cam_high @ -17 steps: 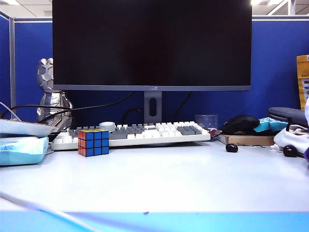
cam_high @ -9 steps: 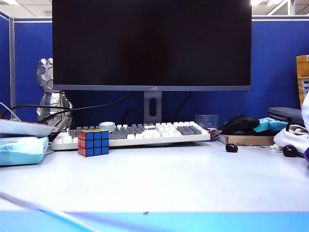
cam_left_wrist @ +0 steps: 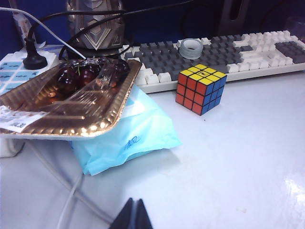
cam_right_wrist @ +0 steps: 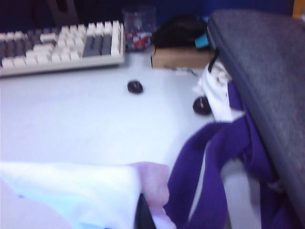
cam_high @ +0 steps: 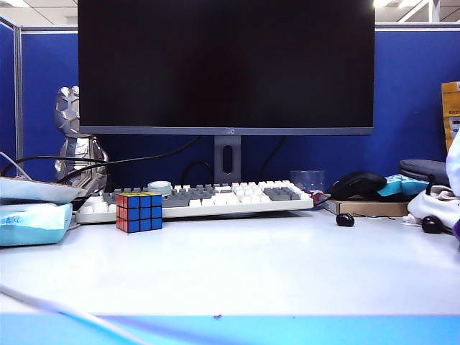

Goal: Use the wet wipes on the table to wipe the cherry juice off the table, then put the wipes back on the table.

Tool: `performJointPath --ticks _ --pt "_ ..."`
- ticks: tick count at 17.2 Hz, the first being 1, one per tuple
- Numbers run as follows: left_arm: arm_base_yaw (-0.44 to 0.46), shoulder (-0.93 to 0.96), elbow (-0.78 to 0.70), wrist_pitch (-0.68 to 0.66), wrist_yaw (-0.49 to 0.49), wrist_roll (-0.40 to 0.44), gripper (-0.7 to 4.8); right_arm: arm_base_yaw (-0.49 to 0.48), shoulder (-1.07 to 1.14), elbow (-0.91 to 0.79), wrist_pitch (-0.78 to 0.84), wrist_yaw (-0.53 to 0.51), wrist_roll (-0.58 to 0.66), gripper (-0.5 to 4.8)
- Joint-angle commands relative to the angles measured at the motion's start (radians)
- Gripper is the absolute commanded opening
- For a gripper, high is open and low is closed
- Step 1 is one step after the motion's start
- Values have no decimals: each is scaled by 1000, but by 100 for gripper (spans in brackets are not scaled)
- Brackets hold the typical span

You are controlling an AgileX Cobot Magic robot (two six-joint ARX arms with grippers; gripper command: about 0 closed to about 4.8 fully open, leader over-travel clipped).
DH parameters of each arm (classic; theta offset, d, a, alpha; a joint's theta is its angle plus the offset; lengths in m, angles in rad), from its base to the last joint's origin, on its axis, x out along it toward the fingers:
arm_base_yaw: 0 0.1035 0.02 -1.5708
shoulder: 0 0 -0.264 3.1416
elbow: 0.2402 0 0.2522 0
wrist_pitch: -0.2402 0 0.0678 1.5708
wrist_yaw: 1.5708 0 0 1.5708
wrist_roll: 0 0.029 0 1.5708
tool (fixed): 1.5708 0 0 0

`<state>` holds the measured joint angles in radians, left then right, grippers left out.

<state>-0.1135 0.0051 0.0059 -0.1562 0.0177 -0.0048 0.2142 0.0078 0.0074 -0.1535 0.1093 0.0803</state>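
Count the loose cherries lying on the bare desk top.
2. One cherry lies right of the keyboard, before the cardboard box; the other cherry sits further right, against the white bag. More stay in the gold tray.

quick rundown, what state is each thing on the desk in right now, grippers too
left gripper: shut, empty, hanging low over the table
right gripper: shut on the wet wipes, at the table's right side
wet wipes: held, faintly pink at one edge
monitor: screen dark
Rubik's cube: solved, upright by the keyboard
cherry tray: film-covered, resting on the blue tissue pack
two loose cherries: lying on the table
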Motion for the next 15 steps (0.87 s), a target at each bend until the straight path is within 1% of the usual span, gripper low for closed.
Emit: performJointPath --ticks 1,3,4,5,6,9,10,12,14,15 --pt "2 -3 -1 -11 5 -3 -2 0 0 -2 42 54 -3 -6" --pt "2 -3 -1 -11 5 -3 -2 0 2 5 51 53 -3 -6" --pt "2 -3 -1 -11 5 -3 -2 1 8 17 31 44 -2 -6" --pt "2 -3 -1 -11 5 -3 -2 1 34 57 -35 34 -3 -6" --pt "2 -3 -1 -11 5 -4 -2 2 68 83 -42 22 11 -6" --pt "2 -3 -1 -11 5 -3 -2 2 196 140 42 4 15 -6" --pt "2 -3 -1 -11 5 -4 -2 2 288 193 80 1 13 -6" --pt "2 -3 -1 -11 5 -4 -2 3 448 284 71 -44 3 -6" --pt "2 -3 -1 -11 5 -4 -2 11 605 359 39 -95 -15 -6" --pt "2 -3 -1 -11 5 -4 -2 34 713 417 -2 -118 -24 -6"
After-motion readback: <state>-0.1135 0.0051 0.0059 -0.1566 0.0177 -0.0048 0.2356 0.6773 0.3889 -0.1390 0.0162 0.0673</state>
